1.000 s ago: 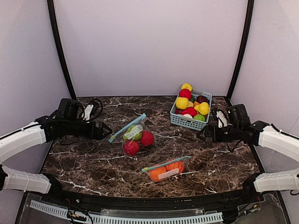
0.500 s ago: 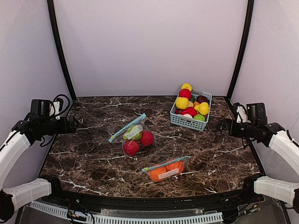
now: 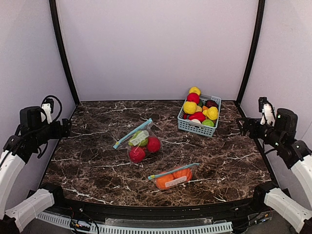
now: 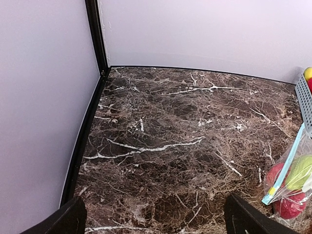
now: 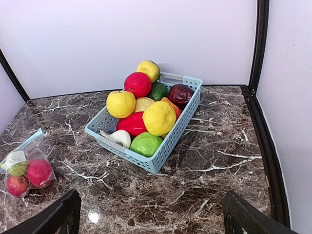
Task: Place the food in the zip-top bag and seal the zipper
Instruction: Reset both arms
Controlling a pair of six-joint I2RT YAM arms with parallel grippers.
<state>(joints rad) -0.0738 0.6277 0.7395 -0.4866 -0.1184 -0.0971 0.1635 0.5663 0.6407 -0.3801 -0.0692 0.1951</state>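
Glossy toy food (image 3: 197,108), red, yellow and green, is heaped in a light-blue basket (image 3: 192,127) at the back right; the right wrist view shows this food (image 5: 158,117) close up. A zip-top bag (image 3: 140,143) holding red and green fruits lies mid-table, also seen as the bag (image 4: 292,180) and the bag (image 5: 27,168). A second bag (image 3: 173,176) with orange fruits lies nearer the front. My left gripper (image 3: 66,127) hovers at the table's left edge, open and empty (image 4: 156,222). My right gripper (image 3: 242,126) is at the right edge, open and empty (image 5: 151,219).
Black frame posts (image 3: 62,53) stand at the back corners, with pale walls on three sides. The basket's wall (image 5: 178,129) faces my right gripper across bare marble. Cables loop over the left arm's wrist (image 3: 48,103).
Both arms have drawn back from the middle of the table to its left and right edges. The bags and the basket have not moved.
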